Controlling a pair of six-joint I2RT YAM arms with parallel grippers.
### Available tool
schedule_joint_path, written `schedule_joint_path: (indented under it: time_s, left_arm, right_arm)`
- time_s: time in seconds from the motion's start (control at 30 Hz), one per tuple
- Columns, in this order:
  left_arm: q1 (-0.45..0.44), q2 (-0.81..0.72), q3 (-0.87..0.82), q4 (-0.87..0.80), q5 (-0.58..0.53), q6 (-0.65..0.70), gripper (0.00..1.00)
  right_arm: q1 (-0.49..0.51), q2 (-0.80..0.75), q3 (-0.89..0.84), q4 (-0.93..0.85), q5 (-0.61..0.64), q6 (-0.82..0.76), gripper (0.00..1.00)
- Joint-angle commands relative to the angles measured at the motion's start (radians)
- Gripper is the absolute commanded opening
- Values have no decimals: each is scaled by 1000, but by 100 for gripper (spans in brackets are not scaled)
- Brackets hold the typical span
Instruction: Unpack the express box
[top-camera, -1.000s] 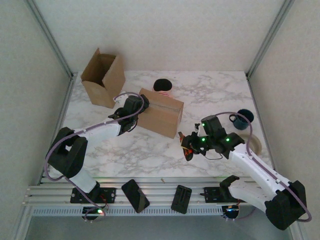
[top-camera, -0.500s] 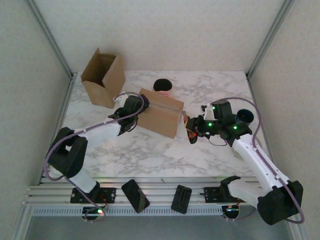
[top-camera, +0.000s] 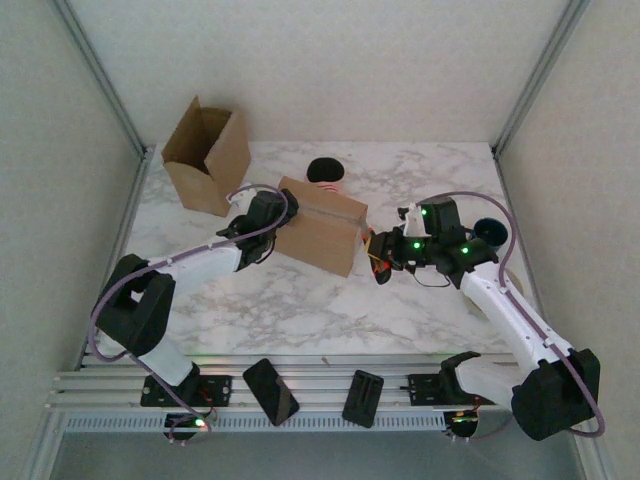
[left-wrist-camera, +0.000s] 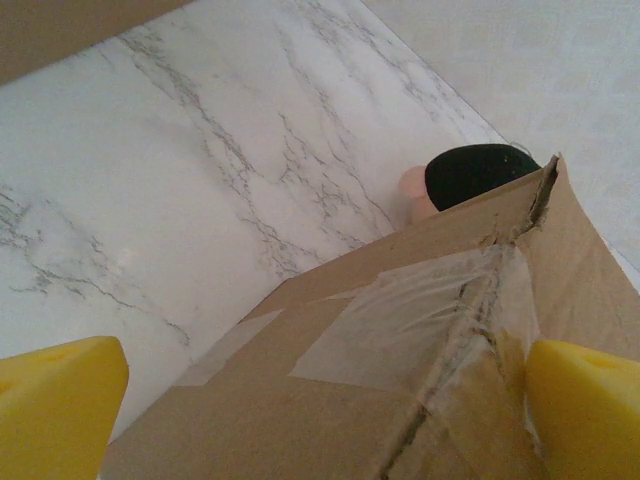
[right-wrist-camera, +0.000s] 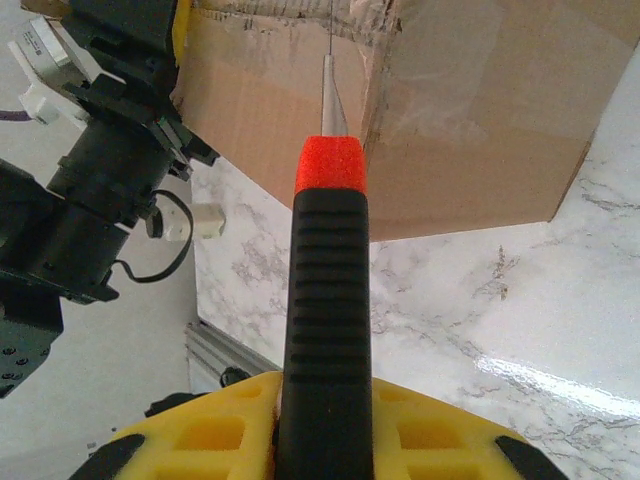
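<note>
The express box, brown cardboard sealed with clear tape, lies mid-table. My left gripper is at its left end, open. In the left wrist view the yellow fingertips straddle the box's taped corner. My right gripper is at the box's right end, shut on a knife with a black ribbed handle and a red collar. The thin silver blade points at the torn, taped seam along the box's edge, with its tip at or just short of the cardboard.
An open, empty-looking cardboard box stands at the back left. A pink and black object sits behind the sealed box. A dark blue mug and a pale ring are at the right. Two black pieces rest on the front rail.
My right arm has swung away from the front of the table, bringing the knife up to the box's right end. The left arm and the box have stayed put.
</note>
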Motion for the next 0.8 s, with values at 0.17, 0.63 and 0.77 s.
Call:
schedule_joint_path:
  time_s: [0.17,0.63,0.77]
  left_arm:
    - [-1,80,-55,-242,-4,36,100]
    - [-1,92,-26,-307,-30,34,100]
    - [-1,93,-26,-308,-30,33,100]
  right_arm:
    - [-4,0,-11,0,15,3,0]
    - [-4,14,-14,-3,24,1,0]
    - [-3,22,-13,0,27,-1,0]
